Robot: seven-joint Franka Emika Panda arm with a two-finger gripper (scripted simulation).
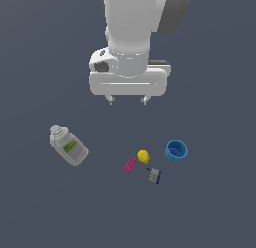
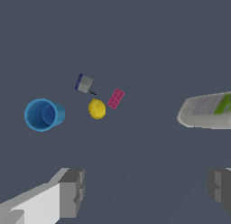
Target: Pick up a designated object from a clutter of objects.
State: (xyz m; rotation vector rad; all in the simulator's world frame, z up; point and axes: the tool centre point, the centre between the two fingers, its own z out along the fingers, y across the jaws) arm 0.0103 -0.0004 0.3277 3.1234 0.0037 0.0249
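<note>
Tool (image 1: 127, 100) spread wide; yellow ball (image 1: 143, 156) roundish, axis unclear.

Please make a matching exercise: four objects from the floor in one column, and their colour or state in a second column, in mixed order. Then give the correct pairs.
Column 1
1. cup
2. lemon-like ball
3. flat block
4. bottle

Column 2
A. magenta
B. lying on its side, green label
C. blue, open top upward
D. bright yellow

Pairs: 1-C, 2-D, 3-A, 4-B
</note>
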